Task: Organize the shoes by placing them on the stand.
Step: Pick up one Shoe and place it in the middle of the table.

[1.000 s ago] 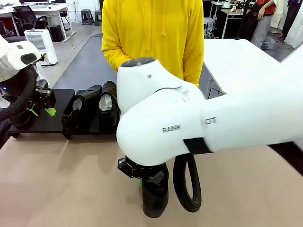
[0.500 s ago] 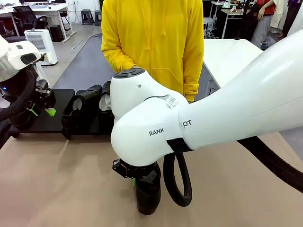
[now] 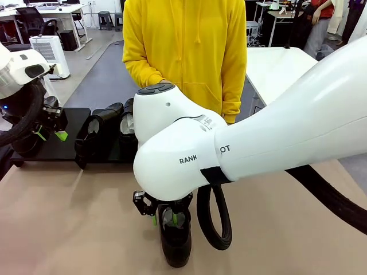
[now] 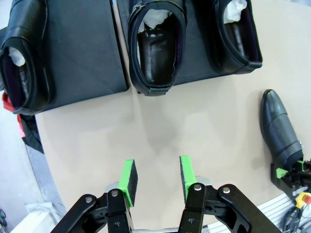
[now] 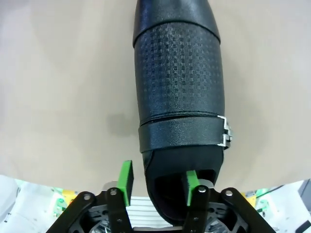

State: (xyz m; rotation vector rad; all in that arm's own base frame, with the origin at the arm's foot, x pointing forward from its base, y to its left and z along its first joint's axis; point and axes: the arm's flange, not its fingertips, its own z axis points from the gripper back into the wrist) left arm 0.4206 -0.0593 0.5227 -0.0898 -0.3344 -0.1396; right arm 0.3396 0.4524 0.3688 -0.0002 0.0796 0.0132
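Lengthwise, the shoe [image 5: 177, 97] points straight away from the right end effector [image 5: 158, 185].

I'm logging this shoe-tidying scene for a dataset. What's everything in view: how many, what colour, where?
Shoes on the stand: three, glossy black, white paper inside, heels toward the tan table.
Shoe on the table: one, black, textured upper with a strap and silver buckle, at the near edge under the right arm.
Stand: one, matte black, low, at the table's far left.
Table: one, tan top.
Second table: one, white, far right.
Air purifier: one, white, on the floor, background left.
Person: one, yellow hoodie, standing across the table.
Left gripper: open, green pads, above bare table before the stand.
Right gripper: open, one finger inside the shoe's opening, one outside its wall.
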